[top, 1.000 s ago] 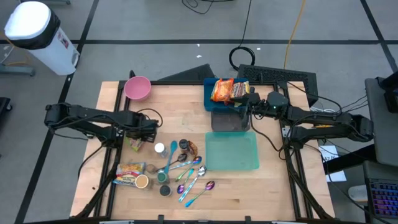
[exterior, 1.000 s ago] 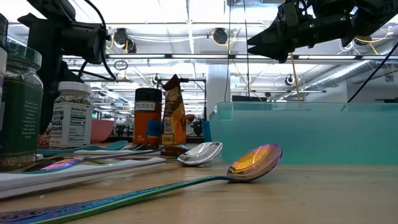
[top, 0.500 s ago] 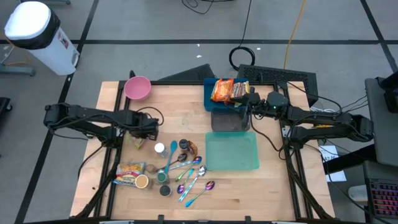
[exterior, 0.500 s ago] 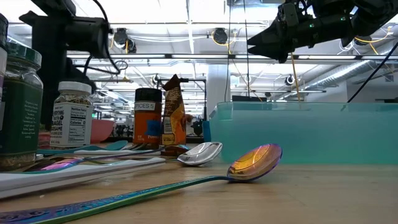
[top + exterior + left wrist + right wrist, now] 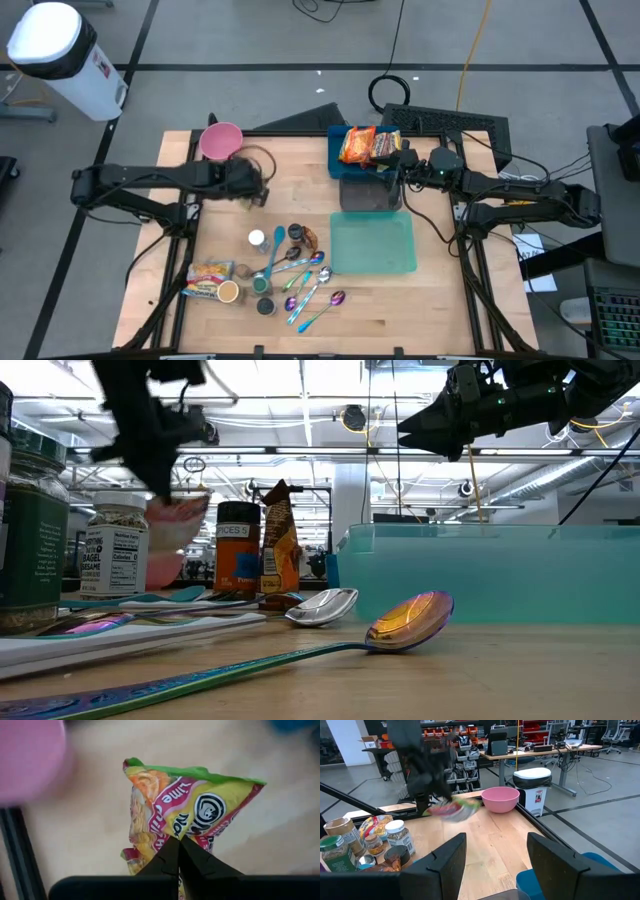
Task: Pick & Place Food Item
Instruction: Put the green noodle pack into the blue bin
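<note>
A yellow, green and red noodle packet (image 5: 190, 815) hangs in my left gripper (image 5: 179, 841), which is shut on it above the table's left half, near the pink bowl (image 5: 221, 141). The packet also shows, blurred, in the right wrist view (image 5: 452, 810) and in the low view (image 5: 180, 520). My left gripper (image 5: 255, 186) hides most of the packet in the high view. My right gripper (image 5: 396, 166) is open and empty, held high over the dark tub (image 5: 371, 195) at the far right; its fingers stand wide apart in its wrist view (image 5: 495, 865). My left gripper pinches the noodle packet between its two fingers at the packet's near edge (image 5: 172, 832). The packet is lifted clear of the table and spreads out beyond the fingertips.
A blue tray (image 5: 336, 150) with orange snack bags (image 5: 368, 145) stands at the far edge. A teal bin (image 5: 373, 243) lies in front of the dark tub. Spice jars (image 5: 258, 240), several spoons (image 5: 310, 285) and another packet (image 5: 207, 275) crowd the near left.
My left gripper has risen from the table and gone toward the far edge and to the right, carrying the noodle packet, which is now lifted clear. The motion is fast and blurs the packet. My right arm has kept still.
</note>
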You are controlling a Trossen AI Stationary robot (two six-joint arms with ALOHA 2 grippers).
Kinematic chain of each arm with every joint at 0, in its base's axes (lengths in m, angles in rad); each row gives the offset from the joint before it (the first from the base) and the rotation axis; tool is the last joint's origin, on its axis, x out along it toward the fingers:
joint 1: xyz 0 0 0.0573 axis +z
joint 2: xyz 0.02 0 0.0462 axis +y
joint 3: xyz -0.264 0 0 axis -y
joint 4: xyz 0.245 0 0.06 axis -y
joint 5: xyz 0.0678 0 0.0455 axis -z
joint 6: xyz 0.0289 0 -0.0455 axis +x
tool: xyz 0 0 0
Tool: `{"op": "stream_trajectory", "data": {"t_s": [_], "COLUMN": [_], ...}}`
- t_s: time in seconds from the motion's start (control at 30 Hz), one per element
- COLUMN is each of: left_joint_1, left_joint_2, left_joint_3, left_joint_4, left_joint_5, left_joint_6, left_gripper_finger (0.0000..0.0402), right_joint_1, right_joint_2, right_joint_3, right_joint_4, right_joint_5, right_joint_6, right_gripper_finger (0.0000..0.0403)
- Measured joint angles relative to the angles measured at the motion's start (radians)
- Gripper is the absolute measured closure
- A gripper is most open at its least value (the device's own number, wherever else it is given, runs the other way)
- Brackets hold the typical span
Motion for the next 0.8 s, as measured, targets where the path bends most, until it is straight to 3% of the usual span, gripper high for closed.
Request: {"op": "stream_trajectory", "data": {"t_s": [0.13, 0.33, 0.57, 0.8], "left_joint_1": [0.037, 0.096, 0.136, 0.142], "left_joint_2": [-0.001, 0.0, 0.034, 0.117], "left_joint_3": [0.094, 0.141, 0.142, 0.141], "left_joint_4": [0.165, 0.533, 0.778, 0.854], "left_joint_5": [-0.055, 0.06, 0.168, 0.161], "left_joint_6": [0.206, 0.515, 0.63, 0.684], "left_gripper_finger": [0.0395, 0.0396, 0.0397, 0.0395], "right_joint_1": [0.0, 0.0, 0.002, 0.008], "right_joint_2": [0.0, 0.0, 0.024, 0.149], "right_joint_3": [0.0, 0.0, 0.0, 0.0], "right_joint_4": [0.0, 0.0, 0.041, 0.344], "right_joint_5": [0.0, 0.0, 0.001, 0.098], "right_joint_6": [0.0, 0.0, -0.019, 0.043], "right_gripper_finger": [0.0202, 0.0202, 0.0202, 0.02]}}
